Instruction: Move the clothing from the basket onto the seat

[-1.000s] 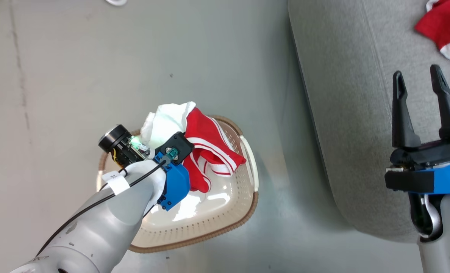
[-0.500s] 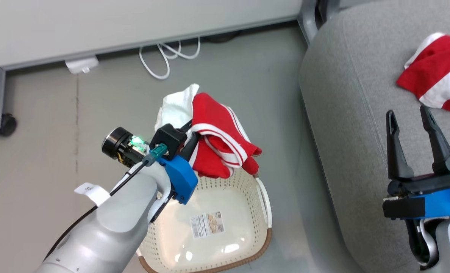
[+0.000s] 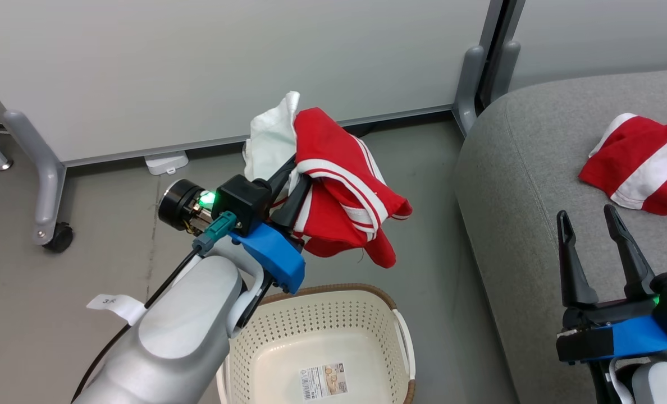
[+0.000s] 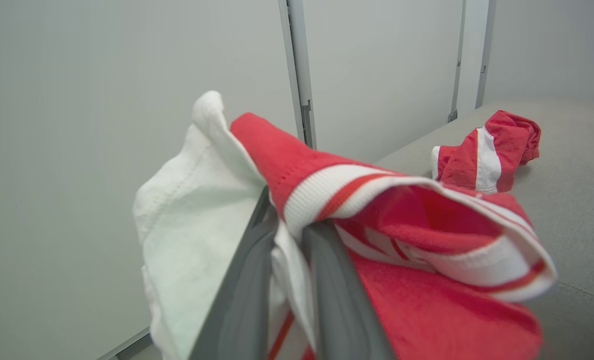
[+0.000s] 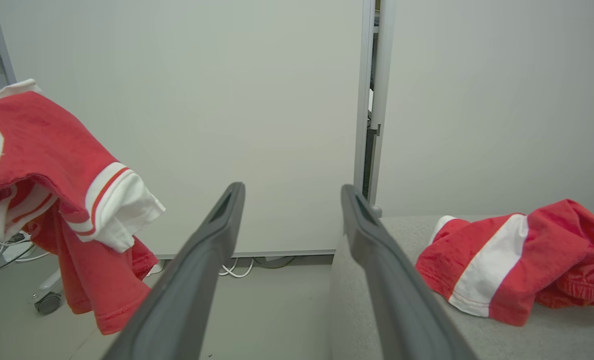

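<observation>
Starting nearest me, the basket (image 3: 322, 314) sits on the floor (image 3: 86, 269) at the bottom of the head view, cream with perforated walls and a brown rim, a small label (image 3: 323, 381) on its bottom. To its right my right gripper (image 3: 586, 216) hangs over the near edge of the seat (image 3: 524, 196), its two dark fingers spread apart with nothing between them.

Above and just beyond the basket, my left gripper (image 3: 294, 168) is clamped on a garment (image 3: 339, 191). It is soft red cloth with thin white stripes and a white ribbed band, plus a white panel bunched on the left side. The fingers pinch a fold near its top; the white part flops left of them and the red bulk drapes over to the right and hangs down, clear of the basket.

Farther right, the other garment (image 3: 642, 163) lies crumpled on the grey seat, red with a broad white band, well apart from both grippers. A pale wall (image 3: 199, 67) stands behind everything.
</observation>
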Robot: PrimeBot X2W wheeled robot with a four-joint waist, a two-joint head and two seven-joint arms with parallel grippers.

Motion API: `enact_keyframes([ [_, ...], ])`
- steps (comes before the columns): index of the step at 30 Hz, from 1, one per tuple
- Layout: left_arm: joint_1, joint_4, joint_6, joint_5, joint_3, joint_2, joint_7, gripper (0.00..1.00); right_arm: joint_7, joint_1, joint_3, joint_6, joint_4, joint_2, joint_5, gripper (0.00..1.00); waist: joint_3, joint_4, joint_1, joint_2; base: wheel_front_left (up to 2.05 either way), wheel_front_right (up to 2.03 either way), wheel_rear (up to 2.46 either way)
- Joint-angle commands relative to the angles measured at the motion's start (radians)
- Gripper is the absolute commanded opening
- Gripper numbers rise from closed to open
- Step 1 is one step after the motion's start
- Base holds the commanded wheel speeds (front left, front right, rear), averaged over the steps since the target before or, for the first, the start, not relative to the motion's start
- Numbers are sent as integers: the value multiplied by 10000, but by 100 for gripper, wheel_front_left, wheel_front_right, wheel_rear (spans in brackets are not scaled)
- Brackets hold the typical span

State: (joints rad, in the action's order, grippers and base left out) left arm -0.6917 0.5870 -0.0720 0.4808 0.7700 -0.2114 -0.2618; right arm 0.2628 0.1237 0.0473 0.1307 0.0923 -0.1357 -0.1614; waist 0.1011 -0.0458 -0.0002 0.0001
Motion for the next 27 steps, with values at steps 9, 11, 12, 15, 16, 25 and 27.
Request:
enact_keyframes([
  [9,1,-606,-174,78,211,127,217,0,31,-442,-73,1,-31,39,95,100,-388,165,2,-1,0,0,0],
  [11,-10,-735,-156,95,236,90,284,0,31,-395,-200,3,-90,-76,123,100,-381,183,2,-1,0,0,0],
  [12,-10,-793,-141,108,241,71,296,0,31,-347,-288,1,-121,-138,117,100,-373,188,2,-1,0,0,0],
  [15,4,-911,-96,112,271,36,366,0,32,-147,-612,1,-223,-346,155,100,-329,200,2,-1,0,0,0],
  [16,0,-942,-87,107,282,30,364,0,31,-64,-709,1,-264,-411,151,100,-307,210,2,-1,0,0,0],
  [25,-148,-970,-44,90,379,104,348,0,31,743,-2812,1,-43,-1341,-40,100,-136,389,2,-1,0,0,0],
  [27,-184,-970,-33,70,420,178,327,0,31,925,-3259,1,132,-1497,-88,100,-92,451,2,-1,0,0,0],
])
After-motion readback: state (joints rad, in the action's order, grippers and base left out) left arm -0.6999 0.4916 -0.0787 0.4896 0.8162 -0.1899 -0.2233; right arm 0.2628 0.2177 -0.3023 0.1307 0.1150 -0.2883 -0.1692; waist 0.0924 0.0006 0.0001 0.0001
